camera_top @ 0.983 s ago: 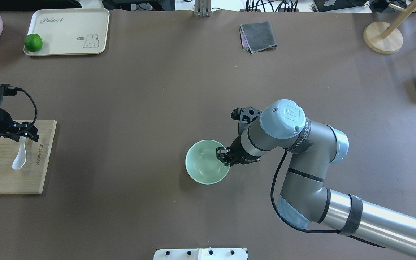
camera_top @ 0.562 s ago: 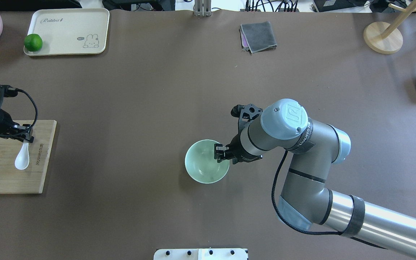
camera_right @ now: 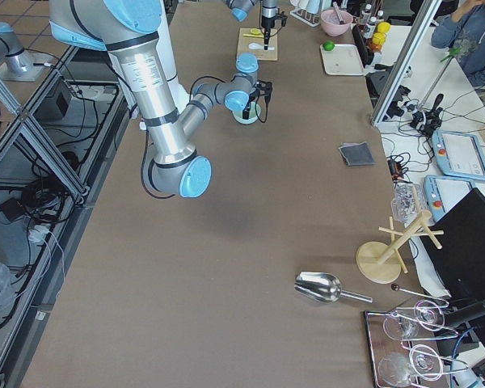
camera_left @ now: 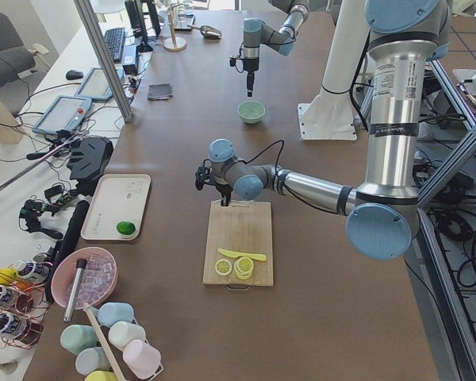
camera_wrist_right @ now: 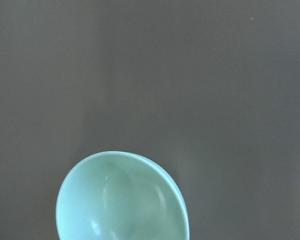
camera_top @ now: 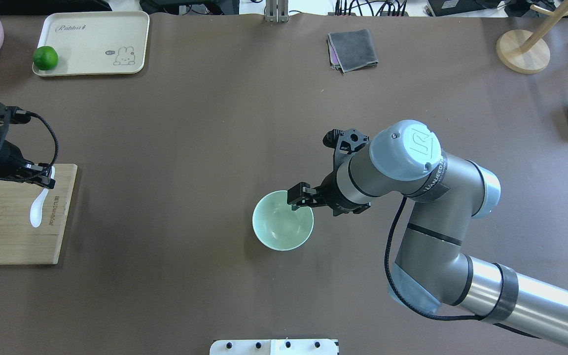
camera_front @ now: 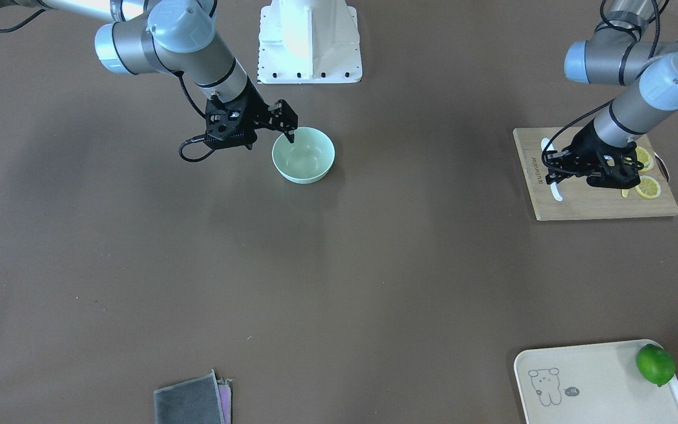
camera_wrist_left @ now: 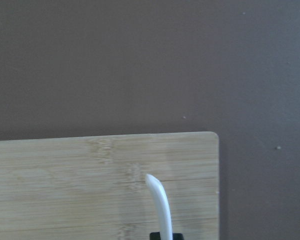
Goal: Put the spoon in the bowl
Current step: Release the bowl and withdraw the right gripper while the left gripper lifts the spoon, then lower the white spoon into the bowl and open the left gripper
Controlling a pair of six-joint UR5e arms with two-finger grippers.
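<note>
gripping spoon [camera_top: 35, 213] handle in left claw [camera_top: 45, 181] over wooden board [camera_top: 13, 239] — hovering right claw [camera_top: 296, 197] at bowl [camera_top: 275, 229] rim, cannot tell if open.

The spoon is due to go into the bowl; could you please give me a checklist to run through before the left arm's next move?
1. Is the left gripper shut on the spoon? Ok; the handle sticks out of its grip in the left wrist view.
2. Is the spoon lifted off the cutting board? Cannot tell; it shows over the board's corner in the left wrist view.
3. Is the bowl upright and empty? Ok.
4. Is the right gripper away from the bowl? Not ok; it hangs at the rim on the robot's right side.
5. Has the right gripper let go of the rim? Ok.
</note>
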